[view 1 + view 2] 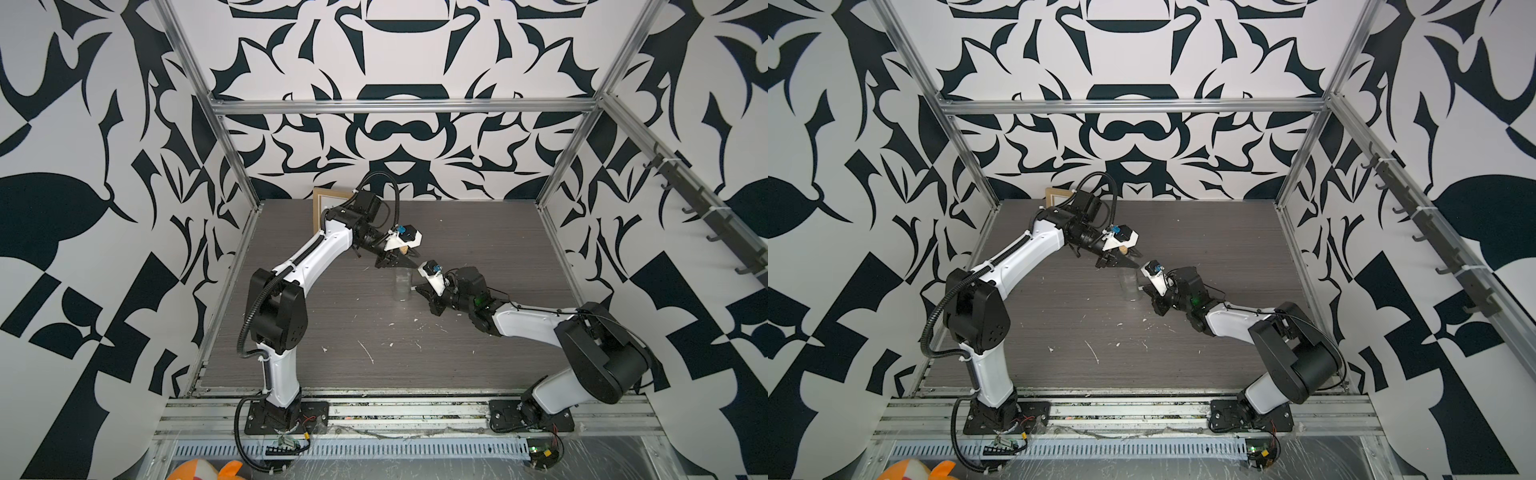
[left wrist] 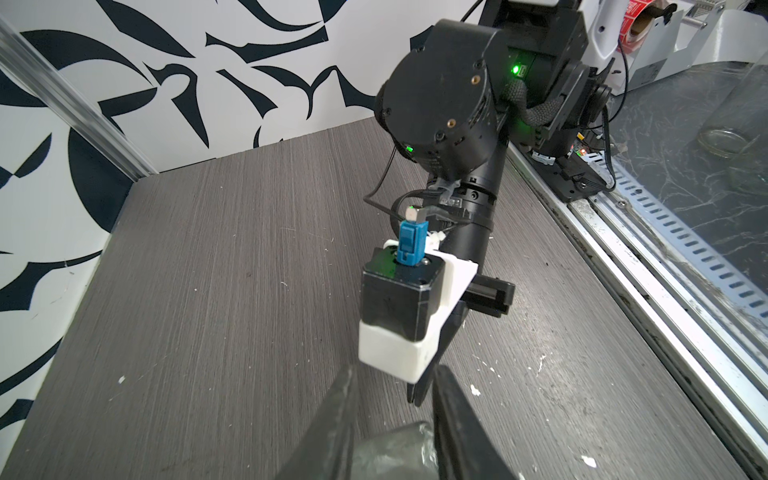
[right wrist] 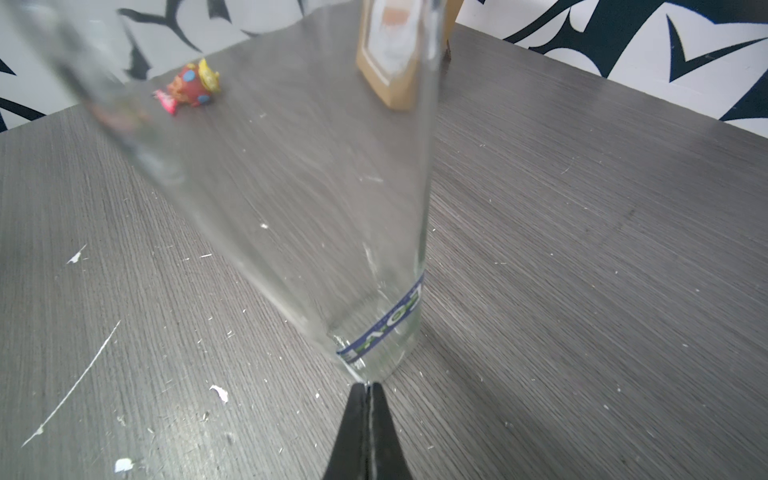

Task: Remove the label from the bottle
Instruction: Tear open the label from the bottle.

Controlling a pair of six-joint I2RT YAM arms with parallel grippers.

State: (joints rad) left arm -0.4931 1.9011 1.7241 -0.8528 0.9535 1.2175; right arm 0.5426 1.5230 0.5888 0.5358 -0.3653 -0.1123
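Note:
The clear glass bottle (image 1: 402,284) (image 1: 1128,284) stands upright mid-table, its tan cork (image 1: 404,250) showing at the top. My left gripper (image 1: 409,259) (image 2: 397,370) is shut on the bottle's top; the glass (image 2: 395,453) sits between its two fingers. The label (image 3: 386,328), a thin strip with a blue band, is stuck on the bottle (image 3: 332,228) near its base. My right gripper (image 1: 417,289) (image 3: 368,386) is shut, its tips touching the glass just below the label's lower end. Whether any label edge is caught between them does not show.
A wooden picture frame (image 1: 326,208) (image 3: 390,54) leans at the back left. A small colourful toy (image 3: 191,85) lies near the left wall. White scraps (image 1: 365,351) litter the table. An orange plush (image 1: 208,471) sits beyond the front rail.

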